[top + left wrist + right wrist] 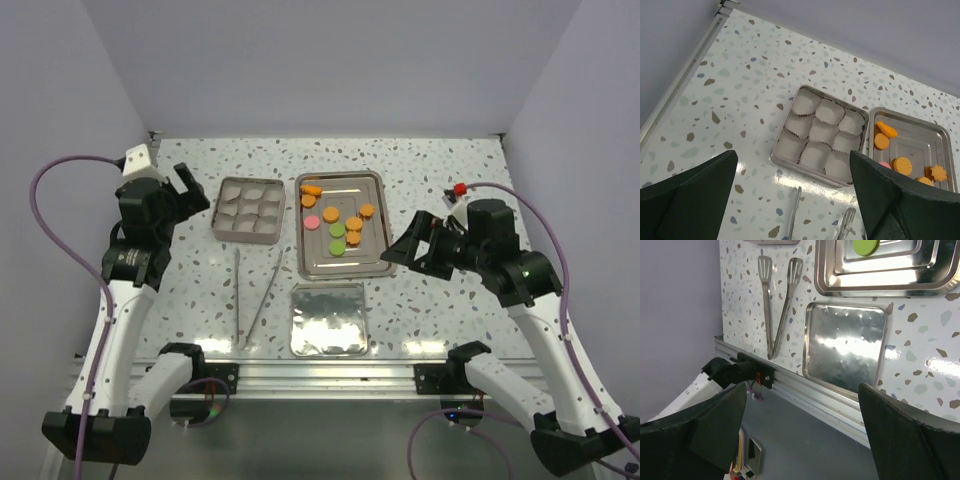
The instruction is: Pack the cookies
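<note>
The cookies [331, 214] lie in a steel tray [330, 264] at the table's middle: several orange, two green [338, 231], one pink [311, 222]. Left of the tray stands a grey box [248, 210] with round paper-lined compartments, all empty. My left gripper [190, 192] is open and empty, raised left of the box. The left wrist view [793, 160] shows the box [820, 135] and some cookies [882, 141]. My right gripper [402, 245] is open and empty, just right of the tray. The right wrist view [802, 390] shows one green cookie [865, 246].
Steel tongs [250, 295] lie in front of the box. A flat steel lid [327, 318] lies in front of the tray near the table's front rail [320, 372]. Both also show in the right wrist view, tongs [777, 300] and lid [845, 347]. Purple walls enclose the table.
</note>
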You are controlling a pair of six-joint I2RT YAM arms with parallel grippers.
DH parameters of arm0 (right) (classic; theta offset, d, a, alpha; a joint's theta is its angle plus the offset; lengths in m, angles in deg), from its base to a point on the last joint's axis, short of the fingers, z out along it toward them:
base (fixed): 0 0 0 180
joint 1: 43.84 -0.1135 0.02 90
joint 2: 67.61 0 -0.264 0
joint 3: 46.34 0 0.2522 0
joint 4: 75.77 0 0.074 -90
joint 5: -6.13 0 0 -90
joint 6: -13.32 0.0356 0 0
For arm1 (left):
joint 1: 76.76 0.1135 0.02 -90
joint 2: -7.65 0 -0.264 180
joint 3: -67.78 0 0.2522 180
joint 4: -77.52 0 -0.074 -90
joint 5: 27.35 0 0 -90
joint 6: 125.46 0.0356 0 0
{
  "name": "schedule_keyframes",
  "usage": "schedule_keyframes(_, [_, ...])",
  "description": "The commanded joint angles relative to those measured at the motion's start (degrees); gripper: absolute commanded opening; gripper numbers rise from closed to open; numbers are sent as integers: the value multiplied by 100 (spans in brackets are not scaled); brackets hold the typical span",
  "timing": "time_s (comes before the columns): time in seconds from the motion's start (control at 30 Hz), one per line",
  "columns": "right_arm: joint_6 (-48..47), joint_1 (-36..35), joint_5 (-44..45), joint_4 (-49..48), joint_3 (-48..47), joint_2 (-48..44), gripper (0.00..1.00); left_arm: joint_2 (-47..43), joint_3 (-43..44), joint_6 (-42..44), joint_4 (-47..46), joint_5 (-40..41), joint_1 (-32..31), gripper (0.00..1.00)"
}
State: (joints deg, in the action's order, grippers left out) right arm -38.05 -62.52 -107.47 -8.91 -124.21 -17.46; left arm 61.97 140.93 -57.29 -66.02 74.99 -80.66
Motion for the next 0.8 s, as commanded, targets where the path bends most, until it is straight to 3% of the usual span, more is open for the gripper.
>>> schedule_keyframes(0.0, [294, 13, -189, -327, 206, -189, 96, -545, 97, -725, 1189, 689, -14, 100])
schedule_keyframes(0.1, [312, 22, -216, -283, 356, -347, 96, -791, 273, -115, 1404, 517, -14, 100])
schedule_keyframes(0.23, [338, 13, -181, -239, 505, -611, 96, -1344, 196, 415, 1352, -1080, -14, 100])
schedule_keyframes(0.5, [435, 13, -58, -72, 611, -998, 96, -283, 29, -428, 2448, -1480, -14, 100])
schedule_keyframes(0.63, [382, 13, 48, 103, 698, -1183, 96, -282, -481, -384, 2441, -1743, -75, 100])
schedule_keyframes(0.77, [391, 13, 22, 165, 839, -1297, 96, -274, -894, -533, 2511, -1515, -583, 100])
